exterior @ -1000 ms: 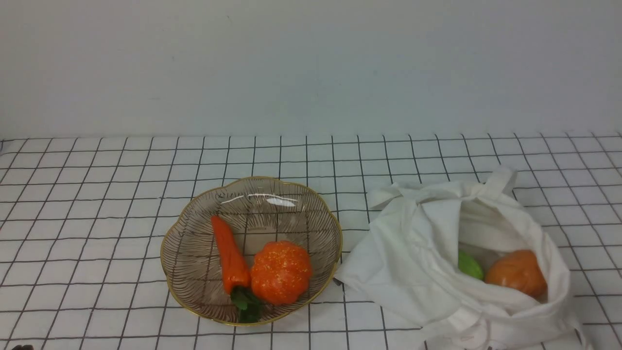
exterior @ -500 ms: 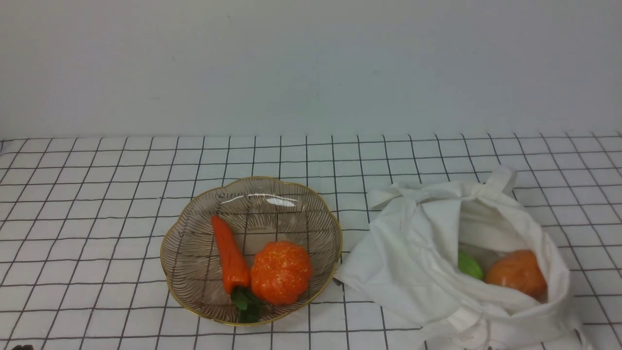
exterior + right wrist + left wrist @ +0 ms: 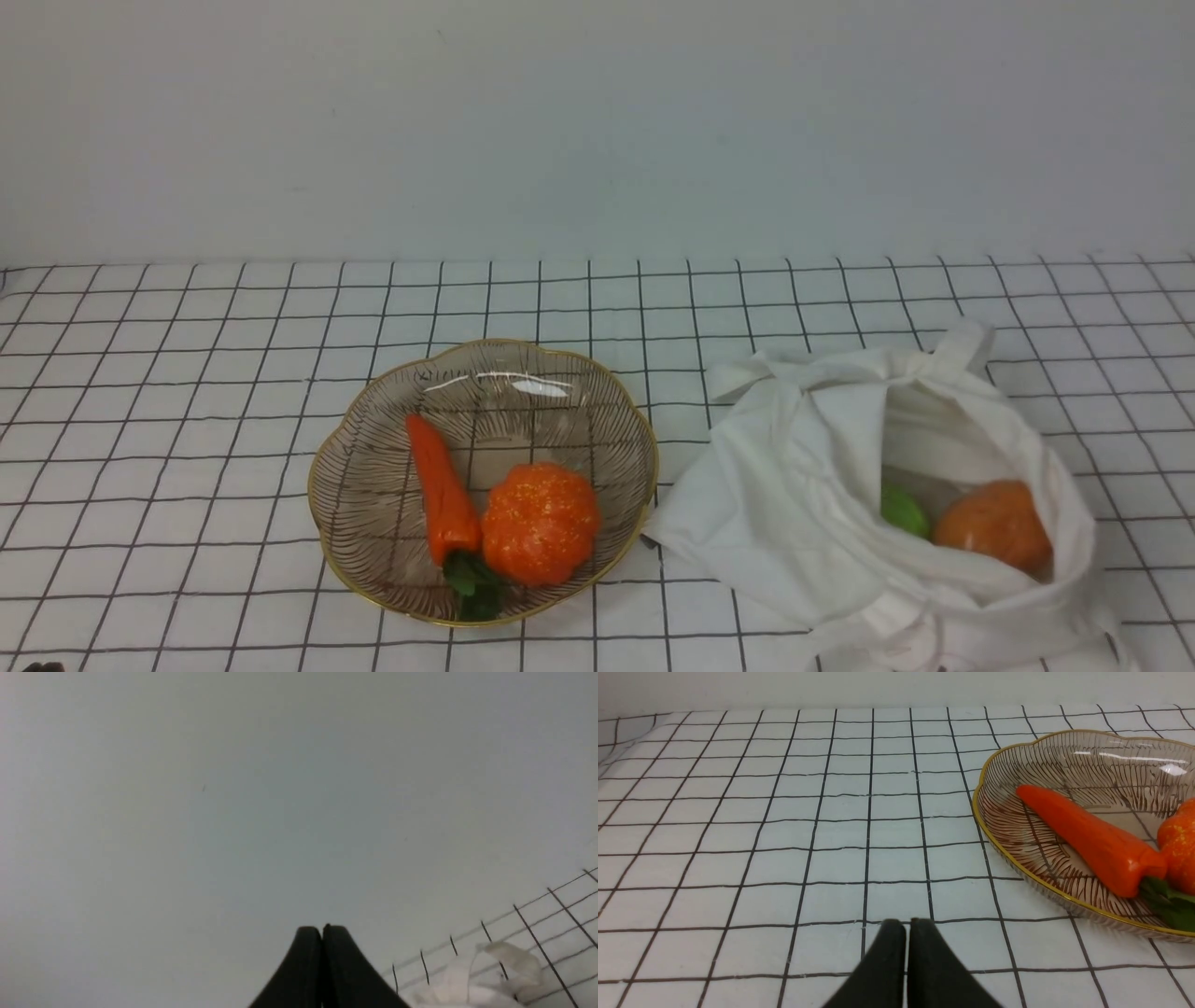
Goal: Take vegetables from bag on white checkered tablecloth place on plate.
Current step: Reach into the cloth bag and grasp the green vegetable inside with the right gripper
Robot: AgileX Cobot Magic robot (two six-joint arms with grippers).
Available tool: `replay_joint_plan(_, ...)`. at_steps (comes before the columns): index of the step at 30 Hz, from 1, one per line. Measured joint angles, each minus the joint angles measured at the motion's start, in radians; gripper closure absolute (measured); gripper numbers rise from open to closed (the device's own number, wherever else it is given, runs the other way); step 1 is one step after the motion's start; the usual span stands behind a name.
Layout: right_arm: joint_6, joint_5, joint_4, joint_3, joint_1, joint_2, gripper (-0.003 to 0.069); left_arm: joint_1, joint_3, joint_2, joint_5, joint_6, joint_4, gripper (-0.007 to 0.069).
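Note:
The white cloth bag [image 3: 822,495] lies open at the right on the checkered tablecloth [image 3: 187,392]. Inside it show the tip of the light-green gourd [image 3: 902,510] and the dull-orange round vegetable [image 3: 994,525]. The glass plate [image 3: 373,523] with a gold rim stands left of the bag and holds an orange carrot-like vegetable [image 3: 441,493] and an orange pumpkin [image 3: 541,523]. My left gripper [image 3: 906,926] is shut and empty, low over the cloth beside the plate [image 3: 1017,807]. My right gripper [image 3: 322,932] is shut and empty, raised and facing the wall, with part of the bag [image 3: 467,980] in its view. Neither gripper shows in the front view.
A plain pale wall [image 3: 597,131] rises behind the table's far edge. A small dark object [image 3: 42,666] shows at the bottom left corner of the front view.

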Motion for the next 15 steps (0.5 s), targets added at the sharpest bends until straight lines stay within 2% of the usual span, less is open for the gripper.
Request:
replay_joint_plan(3, -0.104, 0.282, -0.078, -0.188, 0.006, 0.203, 0.0673, 0.000, 0.000, 0.000, 0.000, 0.000, 0.000, 0.0632)
replay_joint_plan(4, -0.104, 0.282, -0.078, -0.188, 0.006, 0.203, 0.0673, 0.000, 0.000, 0.000, 0.000, 0.000, 0.000, 0.0632)
replay_joint_plan(6, -0.221, 0.463, -0.090, -0.301, 0.008, 0.406, 0.0673, 0.000, 0.000, 0.000, 0.000, 0.000, 0.000, 0.0632)
replay_joint_plan(7, -0.240, 0.486, -0.090, -0.316, 0.008, 0.437, 0.0673, 0.000, 0.000, 0.000, 0.000, 0.000, 0.000, 0.0632)
replay_joint_plan(8, -0.310, 0.553, -0.075, -0.361, 0.009, 0.559, 0.0673, 0.000, 0.000, 0.000, 0.000, 0.000, 0.000, 0.0632)
replay_joint_plan(11, -0.488, 0.645, 0.000, -0.441, 0.009, 0.774, 0.0673, 0.000, 0.000, 0.000, 0.000, 0.000, 0.000, 0.0632)
replay_joint_plan(15, -0.676, 0.664, 0.075, -0.503, 0.009, 1.015, 0.0673, 0.000, 0.000, 0.000, 0.000, 0.000, 0.000, 0.0632)
